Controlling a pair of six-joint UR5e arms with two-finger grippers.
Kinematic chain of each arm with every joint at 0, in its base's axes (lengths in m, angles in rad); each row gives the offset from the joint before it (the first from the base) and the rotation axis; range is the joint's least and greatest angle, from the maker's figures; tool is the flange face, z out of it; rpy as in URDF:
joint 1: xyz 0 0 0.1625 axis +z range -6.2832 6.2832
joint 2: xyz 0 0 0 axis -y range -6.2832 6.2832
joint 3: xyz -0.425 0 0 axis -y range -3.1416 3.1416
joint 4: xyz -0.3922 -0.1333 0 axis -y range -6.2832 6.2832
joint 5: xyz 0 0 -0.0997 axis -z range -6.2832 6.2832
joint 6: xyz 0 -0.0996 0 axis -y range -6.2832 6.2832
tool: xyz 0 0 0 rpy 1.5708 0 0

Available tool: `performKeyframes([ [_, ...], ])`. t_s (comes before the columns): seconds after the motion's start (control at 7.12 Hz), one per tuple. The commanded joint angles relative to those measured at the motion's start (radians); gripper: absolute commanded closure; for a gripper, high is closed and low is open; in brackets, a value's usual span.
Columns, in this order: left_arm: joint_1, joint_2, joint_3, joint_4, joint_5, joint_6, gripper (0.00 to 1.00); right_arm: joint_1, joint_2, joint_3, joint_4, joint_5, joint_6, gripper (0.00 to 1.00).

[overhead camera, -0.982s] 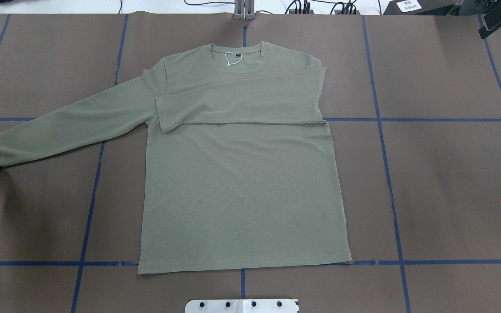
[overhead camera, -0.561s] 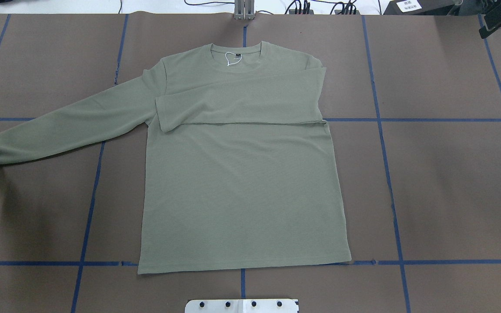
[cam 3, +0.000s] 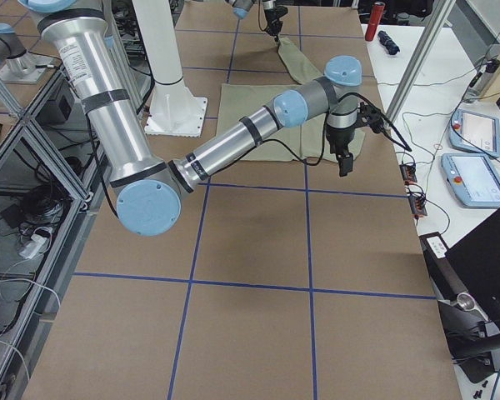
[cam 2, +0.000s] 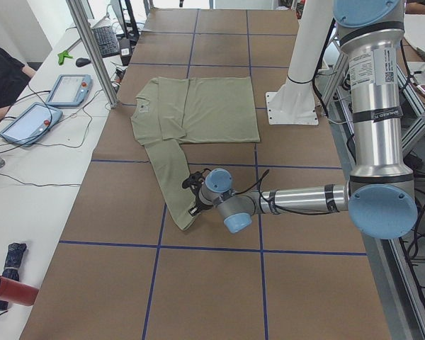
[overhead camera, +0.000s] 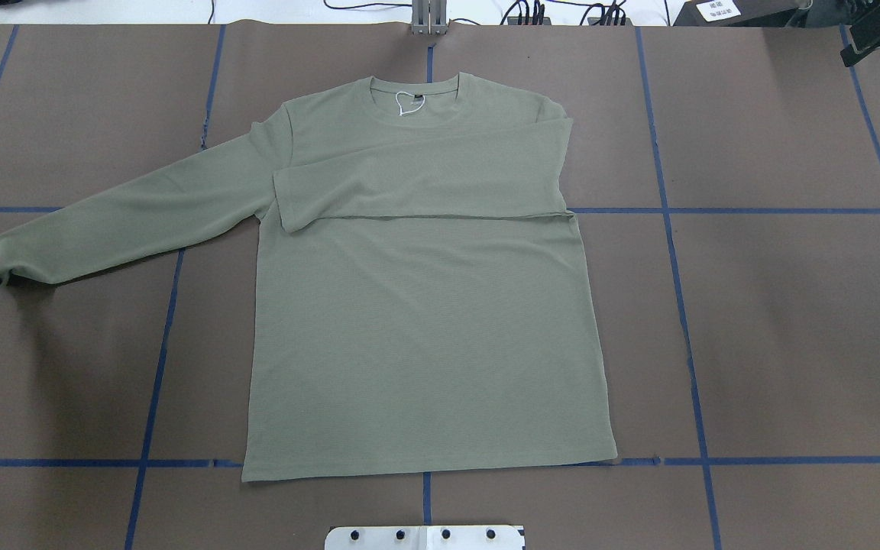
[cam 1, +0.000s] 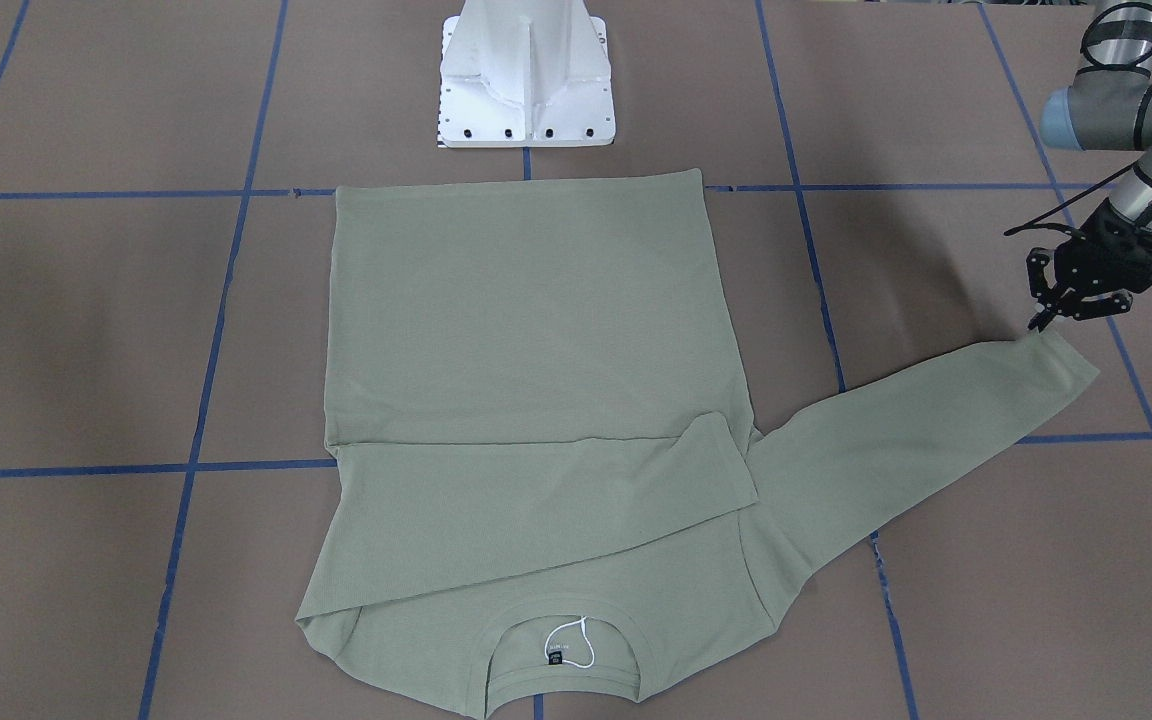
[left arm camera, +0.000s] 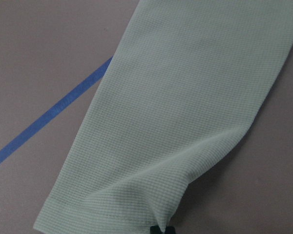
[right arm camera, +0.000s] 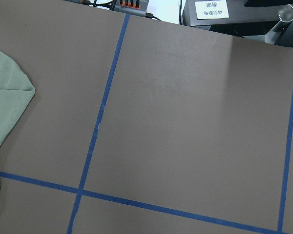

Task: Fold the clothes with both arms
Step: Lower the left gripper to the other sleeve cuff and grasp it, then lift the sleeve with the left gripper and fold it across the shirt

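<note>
Left claw (cam 1: 1044,320) is clamped on the corner of the outstretched sleeve's cuff (cam 1: 1064,362). The sage-green shirt (overhead camera: 425,336) lies flat mid-counter (overhead camera: 791,344), its other sleeve folded across the chest. Right claw (cam 3: 343,160) hangs well apart from the shirt; its jaws are wide open.

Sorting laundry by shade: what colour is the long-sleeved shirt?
The knit crew-neck shirt is plain pale sage green; best in overhead exterior view.

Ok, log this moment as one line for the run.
shirt: flat, one sleeve folded across chest | left gripper: jaws pinching outstretched cuff | right gripper: off shirt, jaws open
</note>
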Motion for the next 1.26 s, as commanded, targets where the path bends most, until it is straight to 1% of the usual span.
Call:
performKeyframes([
  [0.0, -0.104, -0.079, -0.066, 0.015, -0.041, -0.007, 1.00, 0.003, -0.026, 0.000, 0.000, 0.005, -0.006, 0.00],
  [0.14, -0.146, -0.149, -0.071, 0.075, -0.043, -0.010, 1.00, 0.017, -0.048, -0.003, -0.001, 0.005, -0.008, 0.00],
  [0.28, -0.152, -0.253, -0.079, 0.201, -0.053, -0.014, 1.00, 0.050, -0.063, -0.008, -0.006, 0.005, -0.008, 0.00],
  [0.42, -0.157, -0.358, -0.080, 0.288, -0.064, -0.068, 1.00, 0.070, -0.095, -0.009, -0.006, -0.001, -0.011, 0.00],
  [0.56, -0.153, -0.462, -0.077, 0.358, -0.063, -0.172, 1.00, 0.095, -0.126, -0.012, -0.012, 0.000, -0.065, 0.00],
  [0.7, -0.148, -0.589, -0.073, 0.446, -0.063, -0.305, 1.00, 0.115, -0.137, -0.003, -0.077, 0.000, -0.119, 0.00],
  [0.84, -0.099, -0.674, -0.074, 0.480, -0.061, -0.419, 1.00, 0.129, -0.131, 0.003, -0.166, 0.002, -0.182, 0.00],
  [0.98, -0.030, -0.748, -0.059, 0.482, -0.050, -0.534, 1.00, 0.130, -0.128, 0.001, -0.223, 0.003, -0.234, 0.00],
  [1.12, 0.026, -0.826, -0.034, 0.482, -0.015, -0.644, 1.00, 0.133, -0.141, 0.026, -0.225, 0.003, -0.236, 0.00],
])
